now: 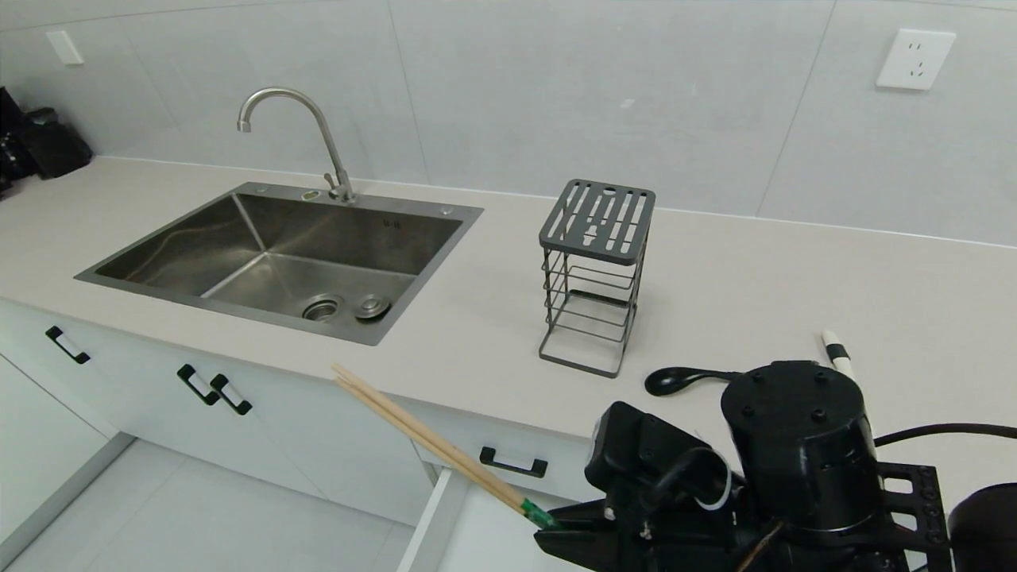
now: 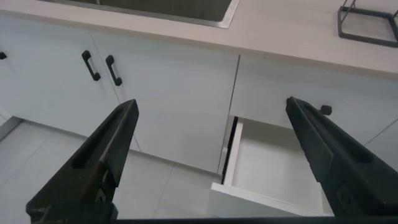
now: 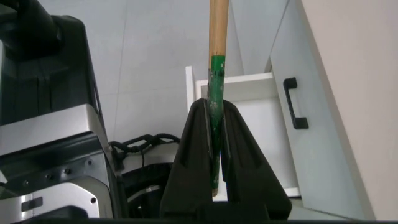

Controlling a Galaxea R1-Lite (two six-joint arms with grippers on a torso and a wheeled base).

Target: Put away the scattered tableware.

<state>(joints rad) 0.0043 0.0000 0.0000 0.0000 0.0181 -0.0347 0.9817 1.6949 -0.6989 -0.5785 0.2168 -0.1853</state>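
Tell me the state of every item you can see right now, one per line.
Left gripper: open.
Right gripper: shut on the chopsticks.
The chopsticks: held at the green end, in the air.
Drawer: pulled open.
Black spoon: lying flat on the counter.
Rack: upright on the counter.
Faucet: no water running.

Overall light: bright, even and diffuse, falling from above, with no hard-edged shadows.
Shadows: a faint soft patch on the table (image 1: 755, 278) beneath the rack (image 1: 592, 278); a dim band under the table's overhang in the left wrist view.
Glare: mild sheen on the sink (image 1: 278, 278) floor and along the faucet (image 1: 327, 147); a pale wash on the wall tiles (image 1: 556, 79).
Contrast: the left end effector (image 2: 211, 106), spread wide, and the right end effector (image 3: 215, 106), clamped on the chopsticks (image 3: 217, 37), read as near-black shapes against the pale cabinets (image 2: 174, 99) and floor (image 3: 149, 50).
Distortion: the table edge bows toward the head view's sides.
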